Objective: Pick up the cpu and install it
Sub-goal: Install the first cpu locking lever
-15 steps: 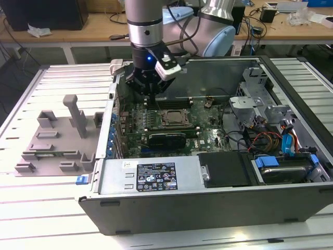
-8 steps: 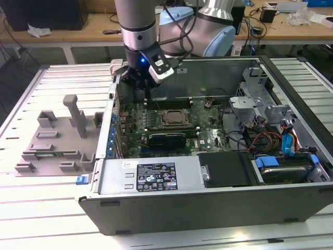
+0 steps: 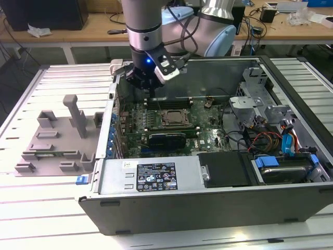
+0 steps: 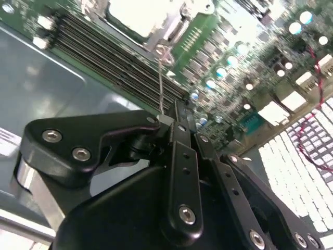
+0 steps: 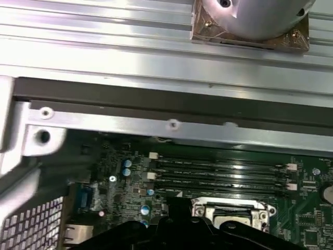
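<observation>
The gripper (image 3: 147,83), jaws pressed together with the socket's thin metal lever at their tips, is held above the motherboard at about ten o'clock from the socket (image 3: 174,117), where the cpu (image 4: 139,14) appears already seated; any descent is best kept vertical and slow.

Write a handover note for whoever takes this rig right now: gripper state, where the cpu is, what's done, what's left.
Gripper: shut, with the socket's thin metal lever at its fingertips; it hangs inside the open case, over the motherboard, beside the socket.
Cpu: a bright flat square lying within the socket frame in the second wrist view, most likely the chip.
Tray: outside the case, on the exterior view's left.
Done: pickup and placing, by the look of it.
Left: I cannot tell if the chip is fully seated or the frame is latched, so check both.
</observation>
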You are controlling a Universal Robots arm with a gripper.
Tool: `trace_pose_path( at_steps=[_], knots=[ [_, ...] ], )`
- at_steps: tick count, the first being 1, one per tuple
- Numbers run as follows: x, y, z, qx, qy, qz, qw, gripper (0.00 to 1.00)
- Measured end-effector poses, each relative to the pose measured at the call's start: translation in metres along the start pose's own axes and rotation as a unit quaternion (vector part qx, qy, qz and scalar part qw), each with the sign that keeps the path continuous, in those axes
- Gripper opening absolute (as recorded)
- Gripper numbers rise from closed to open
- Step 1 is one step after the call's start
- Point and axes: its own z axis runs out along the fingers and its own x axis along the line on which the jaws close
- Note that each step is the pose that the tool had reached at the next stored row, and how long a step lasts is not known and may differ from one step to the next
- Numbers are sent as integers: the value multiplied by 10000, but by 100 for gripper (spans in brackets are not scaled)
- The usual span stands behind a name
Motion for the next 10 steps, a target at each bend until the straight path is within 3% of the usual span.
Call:
trace_pose_path(
  at_steps=[2,7,10],
  knots=[
    [-123,-11,9,-2,22,4,10000,11],
    [-332,-33,23,0,53,9,10000,11],
    [-338,-34,23,1,53,9,10000,11]
  ],
)
